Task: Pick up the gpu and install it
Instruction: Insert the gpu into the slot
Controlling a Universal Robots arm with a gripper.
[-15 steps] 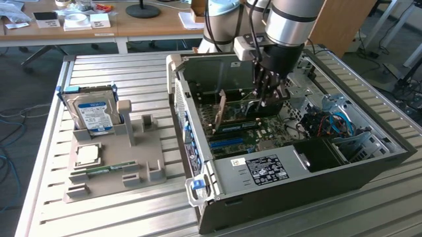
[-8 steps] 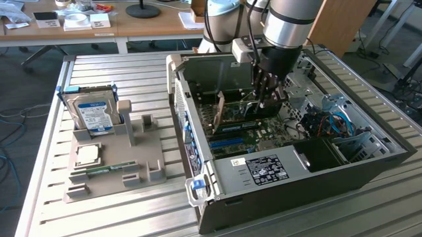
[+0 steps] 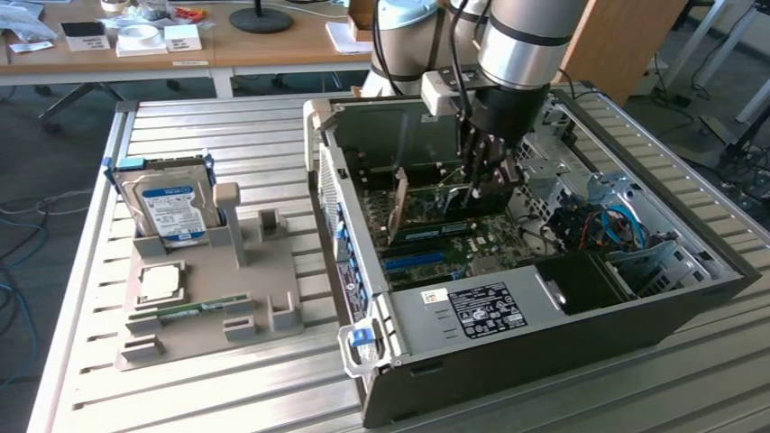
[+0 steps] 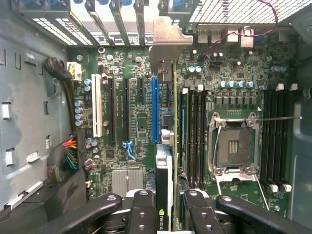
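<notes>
fingers: clamped on gpu | gpu: upright, edge toward motherboard | location: inside open computer case

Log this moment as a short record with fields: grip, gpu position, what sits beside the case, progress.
grip: gripper shut on the gpu
position: gpu upright inside the open case, edge-on over the motherboard, near the blue slot; seating cannot be told
beside case: tray with hard drive standing and memory stick standing on its long edge
progress: gpu picked up and held in the case
</notes>
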